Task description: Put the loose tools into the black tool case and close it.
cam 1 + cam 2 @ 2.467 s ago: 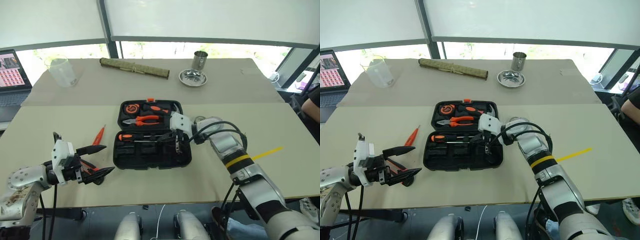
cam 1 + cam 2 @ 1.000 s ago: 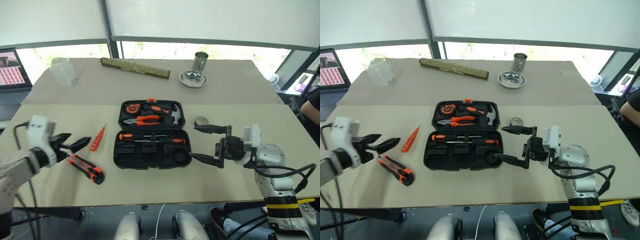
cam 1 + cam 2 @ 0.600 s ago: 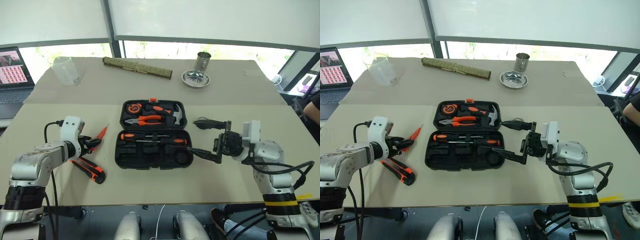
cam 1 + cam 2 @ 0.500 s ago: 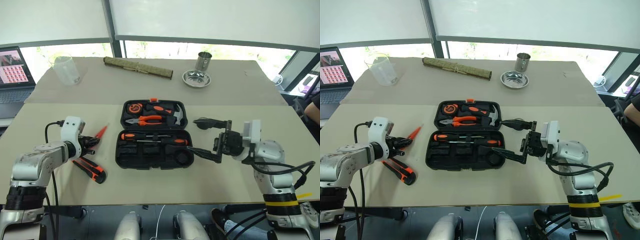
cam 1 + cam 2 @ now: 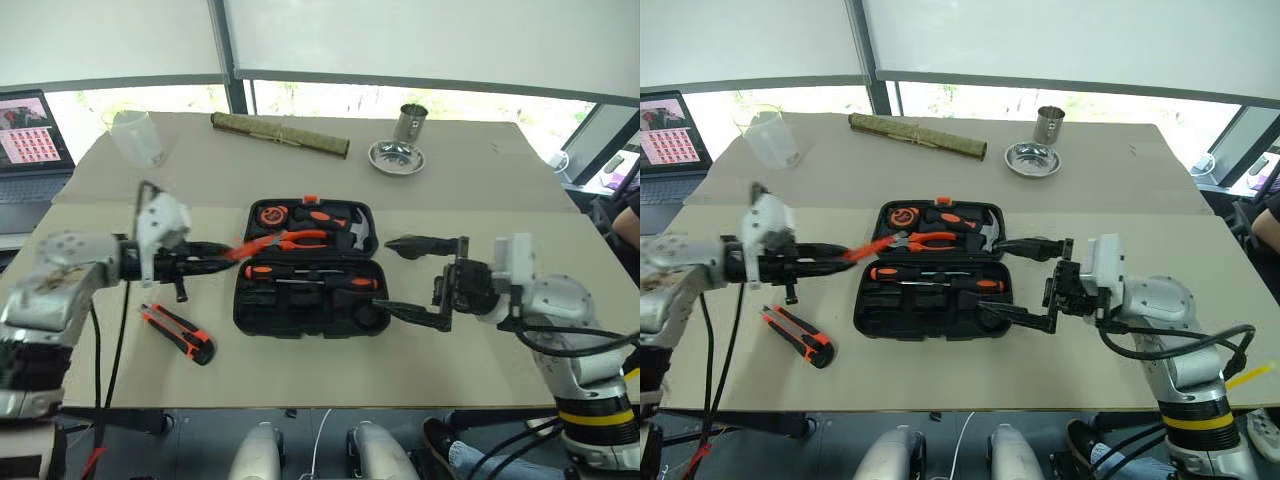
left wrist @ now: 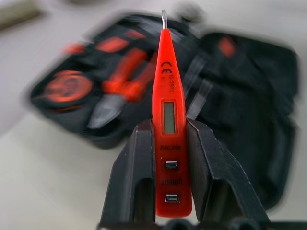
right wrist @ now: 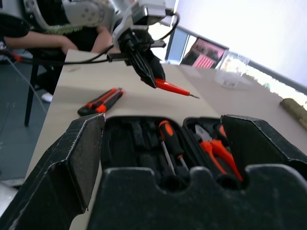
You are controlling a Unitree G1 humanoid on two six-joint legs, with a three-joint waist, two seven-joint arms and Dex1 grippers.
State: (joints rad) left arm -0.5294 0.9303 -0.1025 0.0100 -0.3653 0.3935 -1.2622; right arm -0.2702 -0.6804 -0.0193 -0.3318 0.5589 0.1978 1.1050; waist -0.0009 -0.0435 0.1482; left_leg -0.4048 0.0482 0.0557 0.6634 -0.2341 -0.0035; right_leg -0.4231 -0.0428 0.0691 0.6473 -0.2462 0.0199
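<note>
While the black tool case (image 5: 308,268) lies open in the middle of the table (image 5: 300,375), you've got plenty of bare surface on all sides, so path planning is easy. Front edge is the one to watch: the utility knife (image 5: 178,334) sits on the left between case and that edge, don't sweep it off.

Right gripper (image 5: 428,280) hangs just beside the case's right end, jaws spread wide and empty, one finger close to the lower right corner. Keep it parked or pull it back; it narrows your room on that side and could catch the lid later.

Left gripper (image 5: 836,262) has its jaws clamped on the slim red voltage tester (image 6: 168,107), gripped at the handle end, tip out toward the case and reaching over its left edge near the pliers (image 5: 290,240). Upper half looks full; two long screwdrivers (image 5: 308,277) are seated in the lower half. I can't tell which free slot fits. My call: line the shaft up parallel to the slot, come down low, release only once it's resting in the moulding.

Tape roll: can't pick it out for certain.
</note>
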